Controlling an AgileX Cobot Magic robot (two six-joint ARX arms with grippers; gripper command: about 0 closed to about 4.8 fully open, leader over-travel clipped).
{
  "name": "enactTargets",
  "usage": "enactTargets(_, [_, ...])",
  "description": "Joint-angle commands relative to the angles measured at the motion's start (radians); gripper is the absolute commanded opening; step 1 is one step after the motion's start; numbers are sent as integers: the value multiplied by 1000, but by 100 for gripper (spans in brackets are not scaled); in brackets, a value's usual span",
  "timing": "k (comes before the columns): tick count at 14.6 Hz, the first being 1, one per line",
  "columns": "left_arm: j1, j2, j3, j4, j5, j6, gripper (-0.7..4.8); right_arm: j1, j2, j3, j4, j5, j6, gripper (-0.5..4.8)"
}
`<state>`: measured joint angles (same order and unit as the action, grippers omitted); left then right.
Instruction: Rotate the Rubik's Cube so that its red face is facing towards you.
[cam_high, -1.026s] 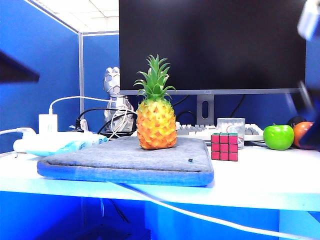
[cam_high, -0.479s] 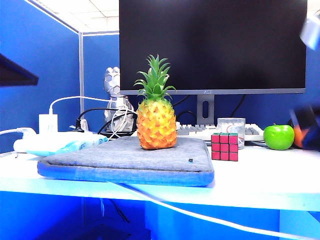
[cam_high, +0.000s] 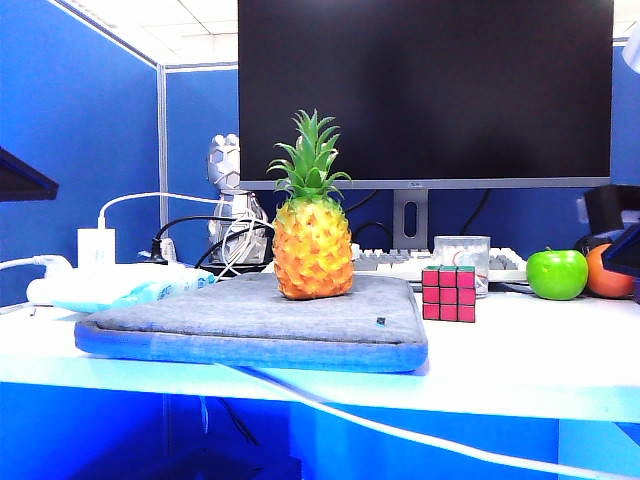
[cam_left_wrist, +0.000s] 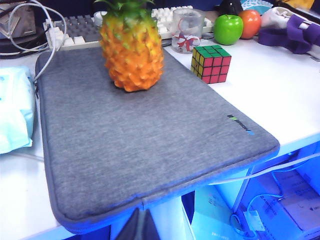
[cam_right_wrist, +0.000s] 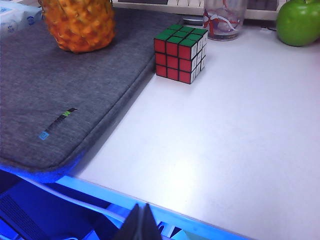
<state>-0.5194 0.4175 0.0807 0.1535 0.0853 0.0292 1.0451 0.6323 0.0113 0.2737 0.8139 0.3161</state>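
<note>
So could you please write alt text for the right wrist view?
A Rubik's Cube sits on a white table, red face frontward, green on top, beside a grey sleeve holding a pineapple. The right gripper, jaws shut, hangs well short of it.

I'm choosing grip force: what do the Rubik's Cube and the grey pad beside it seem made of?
Rubik's Cube: probably hard plastic, with glossy stickers on a black frame that catch glare. Grey pad: looks like soft woven fabric, matte and heathered, with rounded, padded edges. Both tools are shut, away from the cube.

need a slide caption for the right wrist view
Shut right gripper hovers off the white desk; black-framed Rubik's Cube beside grey fabric sleeve.
</note>
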Motion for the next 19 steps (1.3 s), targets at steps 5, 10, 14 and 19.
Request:
enactTargets(5, [0,-2,2,11,-2,0,-2,3,-68,0,-21,-9,-3,-1])
enactTargets(10, [141,-289,2,-114,34,0,-2,-402,-262,0,-49,-57,-3,0])
enactTargets(14, [328,-369,2,-115,23,0,-2,-857,-531,0,-135,-45,-3,0])
enactTargets(19, [343,-403,1,-116,28,0,-2,-1049,-630,6,-144,-27,-3,-1])
